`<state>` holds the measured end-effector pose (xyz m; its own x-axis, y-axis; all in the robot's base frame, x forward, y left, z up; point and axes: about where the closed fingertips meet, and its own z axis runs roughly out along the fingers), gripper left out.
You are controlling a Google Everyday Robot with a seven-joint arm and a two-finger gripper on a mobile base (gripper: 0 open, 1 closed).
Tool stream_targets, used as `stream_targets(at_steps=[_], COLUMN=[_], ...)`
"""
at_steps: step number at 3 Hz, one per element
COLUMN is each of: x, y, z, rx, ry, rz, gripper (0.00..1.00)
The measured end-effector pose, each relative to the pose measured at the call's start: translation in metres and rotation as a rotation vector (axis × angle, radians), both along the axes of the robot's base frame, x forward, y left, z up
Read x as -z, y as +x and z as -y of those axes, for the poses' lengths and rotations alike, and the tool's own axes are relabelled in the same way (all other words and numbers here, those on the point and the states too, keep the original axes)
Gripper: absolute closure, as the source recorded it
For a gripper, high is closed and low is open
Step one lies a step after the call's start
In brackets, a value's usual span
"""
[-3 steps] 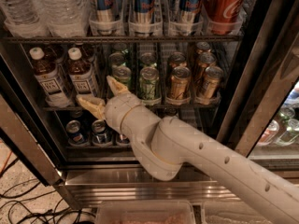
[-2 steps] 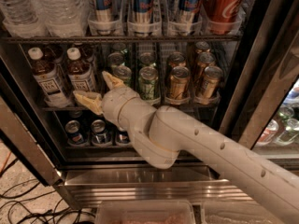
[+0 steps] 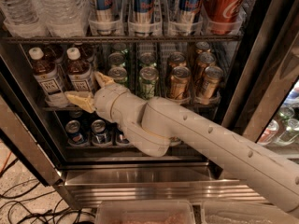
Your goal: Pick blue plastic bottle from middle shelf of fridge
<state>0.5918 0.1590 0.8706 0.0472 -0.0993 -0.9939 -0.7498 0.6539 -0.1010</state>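
Though spread, pincer [image 3: 91, 88] beside blue plastic bottle [image 3: 78, 72]

At the lower left we see a speckled floor [image 3: 11, 178] with dark cables [image 3: 28, 208] on it. At the right stands a glass-fronted unit [image 3: 285, 120]. The gripper [image 3: 92, 88], fingers apart, is before the middle shelf [image 3: 210, 105].

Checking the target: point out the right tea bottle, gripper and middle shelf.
Right tea bottle [image 3: 78, 69]: camera view, brown shoulder.
Gripper [image 3: 84, 85]: camera view, between its open fingers.
Middle shelf [image 3: 208, 105]: camera view, front edge.
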Motion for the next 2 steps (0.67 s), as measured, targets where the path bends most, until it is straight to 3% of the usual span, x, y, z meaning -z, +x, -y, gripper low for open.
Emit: stream_targets(at_steps=[1, 2], x=[0.0088, 0.0163], y=[0.0180, 0.0245], z=[-0.0244, -0.0283], rx=[-0.038, -0.035], ry=[-0.005, -0.014], rz=[-0.012, -0.018], gripper=[0.30, 0.31])
